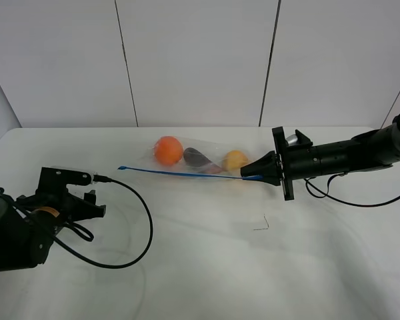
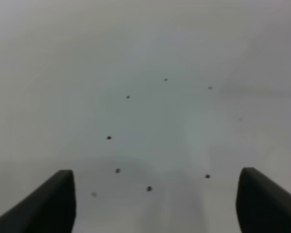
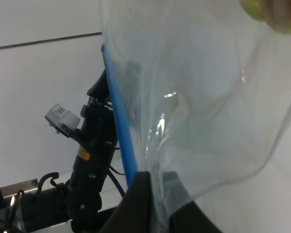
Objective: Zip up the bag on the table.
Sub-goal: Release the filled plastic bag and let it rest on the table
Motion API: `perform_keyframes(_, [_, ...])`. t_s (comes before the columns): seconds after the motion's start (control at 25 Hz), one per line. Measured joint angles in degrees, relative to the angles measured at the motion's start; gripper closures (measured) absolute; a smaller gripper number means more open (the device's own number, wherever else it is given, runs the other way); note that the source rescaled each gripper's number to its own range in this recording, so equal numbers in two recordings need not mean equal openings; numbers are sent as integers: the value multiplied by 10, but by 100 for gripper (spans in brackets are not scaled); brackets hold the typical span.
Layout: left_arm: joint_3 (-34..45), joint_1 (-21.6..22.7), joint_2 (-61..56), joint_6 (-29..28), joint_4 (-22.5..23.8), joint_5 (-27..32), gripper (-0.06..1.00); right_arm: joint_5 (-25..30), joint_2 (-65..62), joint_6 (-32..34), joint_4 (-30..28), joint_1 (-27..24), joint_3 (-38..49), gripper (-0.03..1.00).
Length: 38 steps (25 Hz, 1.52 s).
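The table (image 1: 200, 267) fills most of my high view, white and plain, with pale wall panels (image 1: 193, 60) behind it at 12 o'clock. The right arm (image 1: 347, 157) reaches in from 3 o'clock, nearly level above the top, and the left arm (image 1: 20, 230) sits low at 8 o'clock, well apart from the work. The bag (image 1: 210, 148) lies on the table a little toward 12 o'clock from the middle, clear and crinkled, its length running from 9 to 3 o'clock. A black cable (image 1: 137, 227) loops from the left arm out over the table toward 6 o'clock and back. On my left wrist view the left gripper (image 2: 155, 194) stands spread wide, its two dark fingers (image 2: 53, 204) far apart with only bare, speckled table between them. The right gripper (image 1: 253, 175) is pressed together on the bag at its 3 o'clock end; on my right wrist view the clear film and the blue zip strip (image 3: 119, 126) run down into the pinch. That strip follows the bag's 6 o'clock edge, and I cannot tell whether it is sealed. Inside, the orange (image 1: 168, 151) sits at the 9 o'clock end, the eggplant (image 1: 197, 157) just beside it in the middle, and the yellow fruit (image 1: 235, 160) nearest the right gripper. A small dark mark (image 1: 261, 225) shows on the table at 6 o'clock from that gripper
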Motion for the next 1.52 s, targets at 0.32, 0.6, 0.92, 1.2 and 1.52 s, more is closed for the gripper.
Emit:
perform_keyframes(0.32, [0, 0, -3, -3, -17, 0, -5, 0, 0, 0, 0, 0, 0, 96])
perform_keyframes(0.6, [-28, 0, -70, 2, -15, 33, -5, 0, 0, 0, 0, 0, 0, 96])
perform_keyframes(0.92, [-113, 18, -144, 27, -13, 354, -5, 1, 0, 0, -1, 0, 0, 96])
perform_keyframes(1.2, [-273, 100, -189, 16, -11, 847, -5, 1, 0, 0, -2, 0, 0, 96])
perform_keyframes(1.52, [-406, 108, -189, -80, 84, 1119, -5, 1, 0, 0, -2, 0, 0, 96])
